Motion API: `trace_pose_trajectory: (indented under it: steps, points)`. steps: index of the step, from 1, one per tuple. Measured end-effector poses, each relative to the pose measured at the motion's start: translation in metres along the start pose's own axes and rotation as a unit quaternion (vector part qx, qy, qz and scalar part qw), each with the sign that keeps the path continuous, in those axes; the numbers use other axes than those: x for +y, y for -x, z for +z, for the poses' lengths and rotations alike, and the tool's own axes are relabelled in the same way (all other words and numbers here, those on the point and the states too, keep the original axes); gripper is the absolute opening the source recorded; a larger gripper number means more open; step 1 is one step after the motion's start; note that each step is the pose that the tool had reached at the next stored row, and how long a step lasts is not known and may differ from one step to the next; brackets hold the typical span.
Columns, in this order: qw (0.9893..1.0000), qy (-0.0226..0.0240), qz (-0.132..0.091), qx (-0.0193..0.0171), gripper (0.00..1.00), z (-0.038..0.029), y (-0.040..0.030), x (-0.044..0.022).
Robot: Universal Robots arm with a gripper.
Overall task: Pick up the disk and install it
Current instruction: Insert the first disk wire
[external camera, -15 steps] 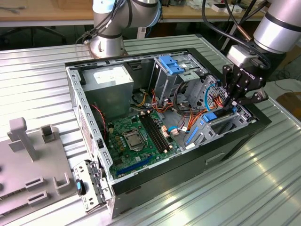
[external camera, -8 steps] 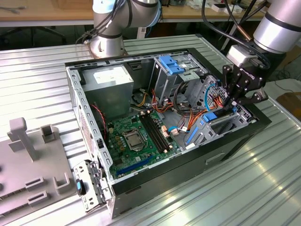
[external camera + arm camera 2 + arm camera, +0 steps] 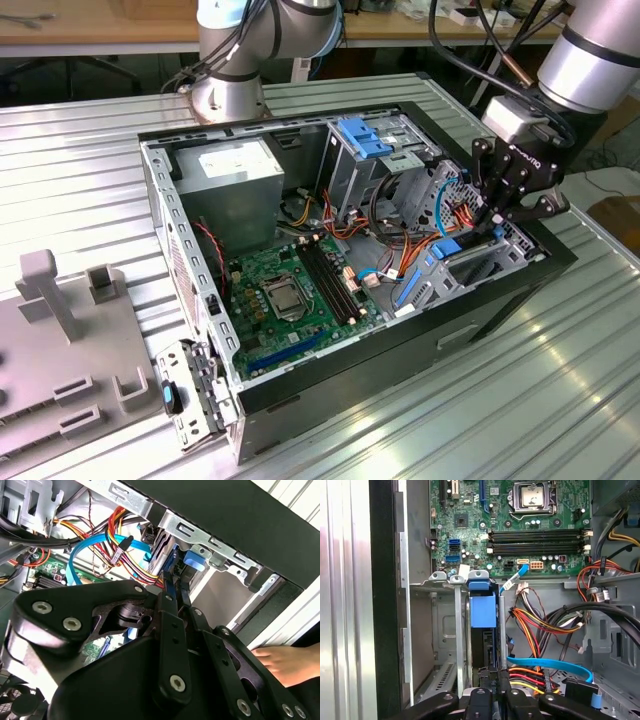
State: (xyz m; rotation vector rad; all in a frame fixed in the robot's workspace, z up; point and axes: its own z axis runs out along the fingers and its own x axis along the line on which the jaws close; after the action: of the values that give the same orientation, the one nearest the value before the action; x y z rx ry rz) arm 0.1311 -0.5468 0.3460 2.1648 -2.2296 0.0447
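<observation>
Fingers first: in the exterior view, your gripper (image 3: 493, 222) is reaching down into the open computer case (image 3: 400, 350), near the exterior view's right. It is hanging over the grey drive bay (image 3: 490, 262) at the front of the case. The disk (image 3: 448, 247) is sitting in that bay, standing on its thin edge. Its blue end is pointing toward the green motherboard (image 3: 285, 290).

In the second wrist view, the gripper (image 3: 172, 594) is pinching something thin. The two fingers (image 3: 168, 605) are very close together, with the blue edge of the disk (image 3: 172, 567) between them. So I judge you are grasping the disk. Red, yellow and blue cables (image 3: 107, 547) are lying just beside it, so go slowly and watch that no cable is getting caught.

In the first wrist view, the disk (image 3: 483, 630) is lying between the two metal walls (image 3: 458, 630) of the bay, and the gripper (image 3: 492, 687) is at its near end. Push straight along the walls. If the disk is tilting, it may be jamming, so stay gentle.
</observation>
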Motion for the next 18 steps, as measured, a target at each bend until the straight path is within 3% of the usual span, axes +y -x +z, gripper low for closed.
trace_pose_trajectory:
  steps: [10,12,18]
  points:
    - [1.0000,-0.0004,-0.008,-0.0003,0.17,0.0000,0.0000,0.0000]
    - [1.0000,-0.0003,-0.008,-0.0027,0.17,0.0000,-0.0007,0.0000]
    - [1.0000,-0.0003,-0.008,-0.0028,0.17,0.0000,-0.0011,0.0000]
